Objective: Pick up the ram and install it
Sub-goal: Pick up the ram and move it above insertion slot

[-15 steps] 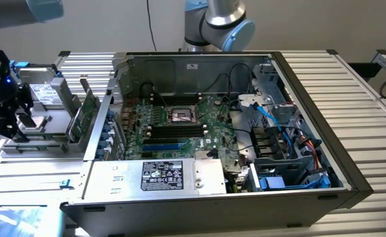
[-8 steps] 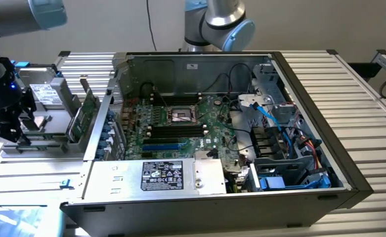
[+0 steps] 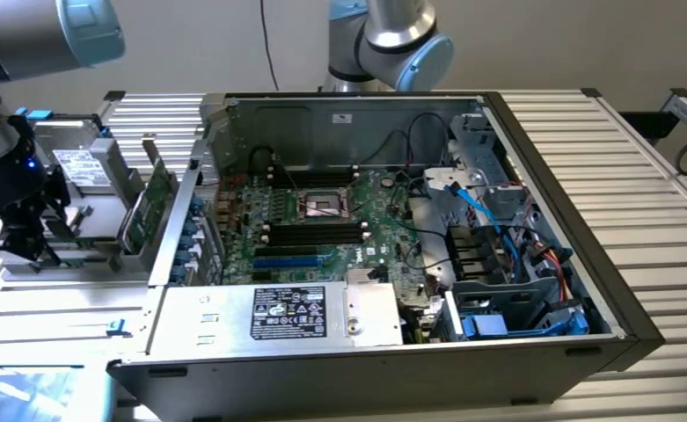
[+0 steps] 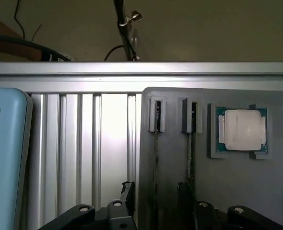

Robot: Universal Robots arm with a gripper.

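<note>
Two thin ram sticks stand edge-on in narrow slots of a grey holder (image 4: 237,187): one ram (image 4: 156,153) and a second stick (image 4: 190,153) beside it. My gripper (image 4: 156,196) is open, with a dark finger (image 4: 127,191) on one side of the first ram and the other finger on its far side, not touching it. In the exterior view my gripper (image 3: 24,239) hangs over the holder (image 3: 79,220) at that view's left, outside the open computer case (image 3: 554,211). The motherboard's long black memory slots (image 3: 310,234) lie empty.
A silver-lidded processor (image 4: 241,129) sits in a pocket of the holder beside the sticks. A broader green card (image 3: 142,215) stands upright in the holder's end next to the case. A pale blue-rimmed device (image 4: 2,158) lies on the ribbed aluminium table (image 4: 84,143). Blue cables (image 3: 484,215) run inside the case.
</note>
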